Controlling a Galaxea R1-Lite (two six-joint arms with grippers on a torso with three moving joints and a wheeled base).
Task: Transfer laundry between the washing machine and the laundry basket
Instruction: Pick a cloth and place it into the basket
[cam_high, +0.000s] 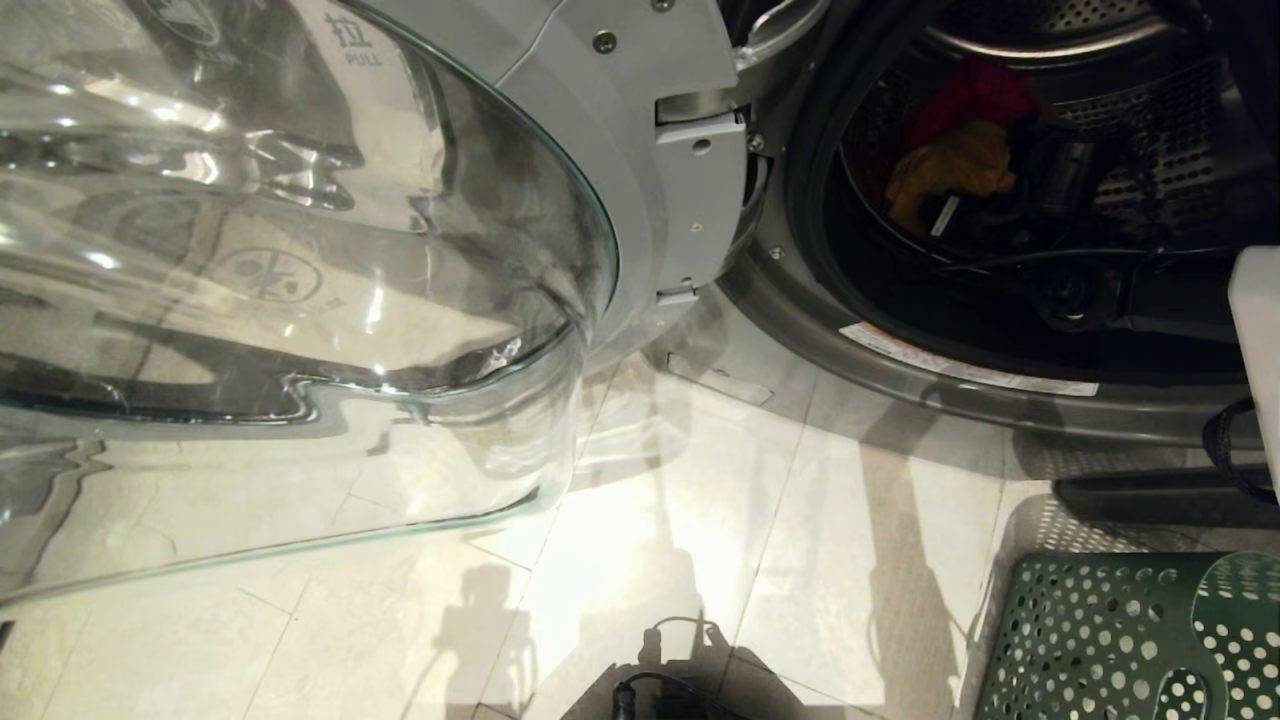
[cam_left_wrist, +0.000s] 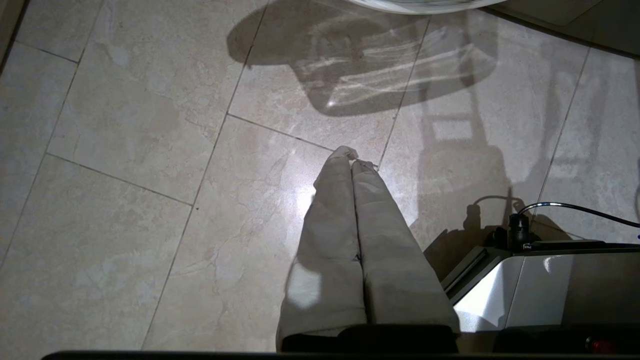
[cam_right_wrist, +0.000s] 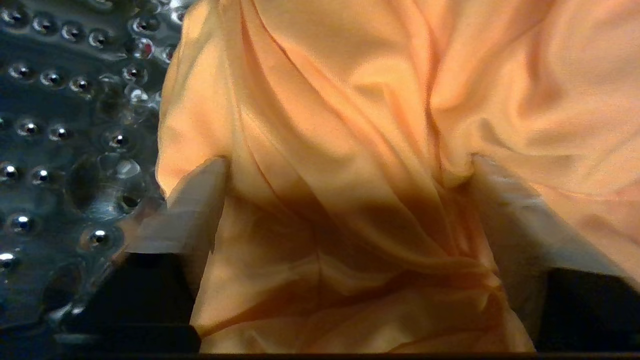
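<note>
Inside the perforated steel drum (cam_right_wrist: 65, 125), the right gripper (cam_right_wrist: 345, 205) spreads wide around one soft, folded yellow-orange garment (cam_right_wrist: 360, 100); the left gripper (cam_left_wrist: 352, 165) is closed.

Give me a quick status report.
Right hand open, straddling yellow-orange garment inside drum. Left hand shut, parked over floor. Basket waiting; nothing blocking.

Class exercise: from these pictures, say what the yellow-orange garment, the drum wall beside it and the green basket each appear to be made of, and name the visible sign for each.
Yellow-orange garment: soft, thin woven or knit cloth, with a soft sheen; it falls in smooth folds.
Drum wall: looks like polished metal, probably steel; shiny, dimpled, with bright glints.
Green basket: apparently moulded plastic, smooth, pierced with even round holes.
</note>
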